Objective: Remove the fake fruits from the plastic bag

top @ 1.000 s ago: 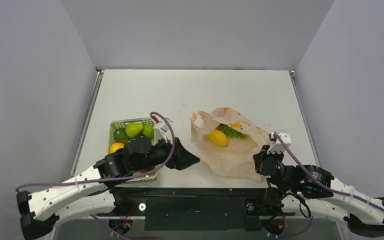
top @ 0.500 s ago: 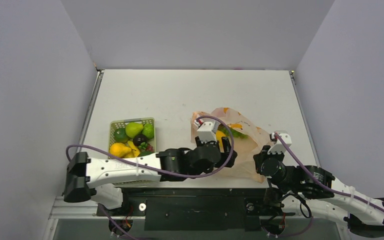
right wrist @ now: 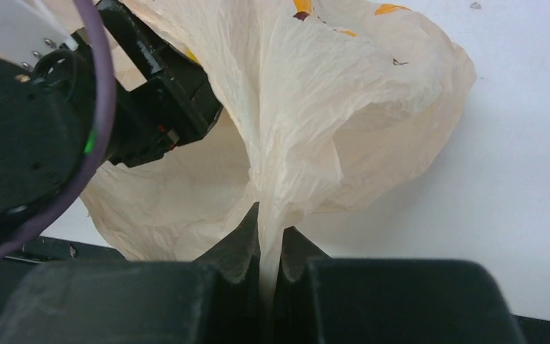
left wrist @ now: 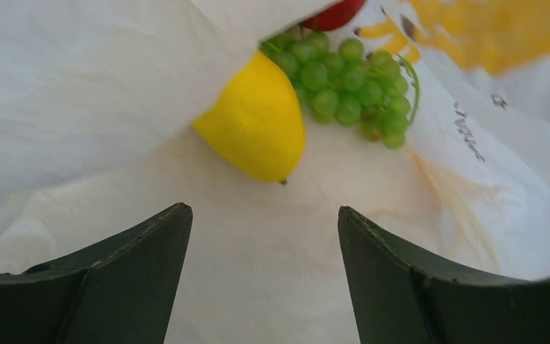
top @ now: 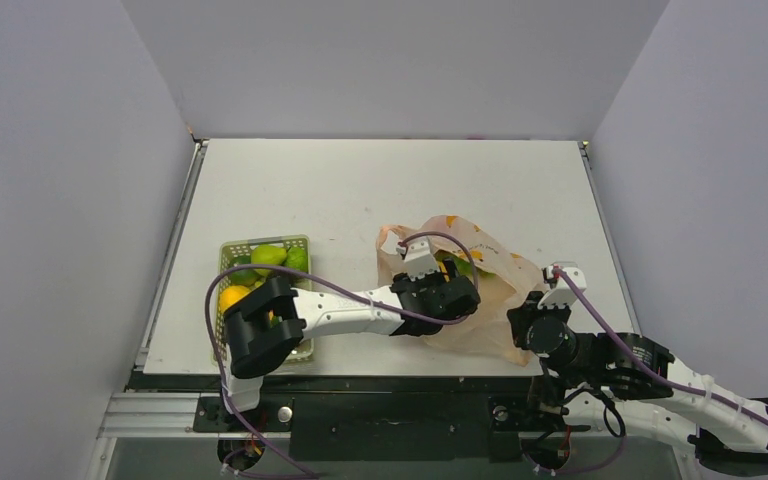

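— What is seen on the table [top: 360,190]?
— The plastic bag [top: 505,278] is laid there, right of the green basket [top: 260,241]. Its near edge is pinched between the closed fingers of the right gripper [right wrist: 268,223].
— And the left gripper [left wrist: 263,210]?
— It is held inside the bag mouth, fingers wide apart, nothing grasped. Ahead, a yellow fruit [left wrist: 254,123] is touched by green grapes [left wrist: 347,93]; a red fruit [left wrist: 333,14] is half hidden.

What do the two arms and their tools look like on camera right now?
The left arm and right arm both have white links and black joint housings. A purple cable runs along each. The left tool and right tool have dark, wedge-shaped fingers. No markings are legible.
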You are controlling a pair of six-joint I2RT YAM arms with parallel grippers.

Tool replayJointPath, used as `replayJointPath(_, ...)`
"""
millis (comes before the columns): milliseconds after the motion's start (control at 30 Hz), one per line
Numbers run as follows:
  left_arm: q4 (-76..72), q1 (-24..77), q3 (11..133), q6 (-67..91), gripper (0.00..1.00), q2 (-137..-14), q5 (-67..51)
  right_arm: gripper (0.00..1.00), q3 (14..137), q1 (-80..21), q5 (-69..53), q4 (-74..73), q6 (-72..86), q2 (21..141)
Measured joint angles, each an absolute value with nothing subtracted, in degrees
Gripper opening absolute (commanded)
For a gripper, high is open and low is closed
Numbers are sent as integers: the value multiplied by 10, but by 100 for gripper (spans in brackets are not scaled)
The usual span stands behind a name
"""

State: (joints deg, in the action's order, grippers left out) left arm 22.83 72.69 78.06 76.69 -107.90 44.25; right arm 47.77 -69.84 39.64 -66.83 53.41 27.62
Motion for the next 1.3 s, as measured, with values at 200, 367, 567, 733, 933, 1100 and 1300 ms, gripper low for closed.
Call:
replayJointPath(200, 231, 708, 790, 829, 73, -1117, 472, 0, 478, -698, 392, -665, 531, 276)
replayJointPath(367, 218, 701, 790, 864, 76, -1139, 482, 0, 478, -699, 389, -665, 529, 276)
replayJointPath(567, 168, 684, 785, 867, 70, -1154, 496, 0, 478, -698, 385, -664, 529, 276)
replayJointPath(733, 117, 669, 775, 863, 65, -1166, 501, 0, 478, -698, 385, -664, 528, 276)
replayJointPath(933, 98, 649, 777, 862, 51, -1195, 502, 0, 478, -698, 385, -664, 526, 276)
replayJointPath(1100, 87, 641, 779, 839, 32, -1198, 500, 0, 478, -698, 385, -662, 526, 275)
replayJointPath(1300, 58, 638, 777, 775, 9, -1195, 475, 0, 477, -699, 383, -661, 524, 274)
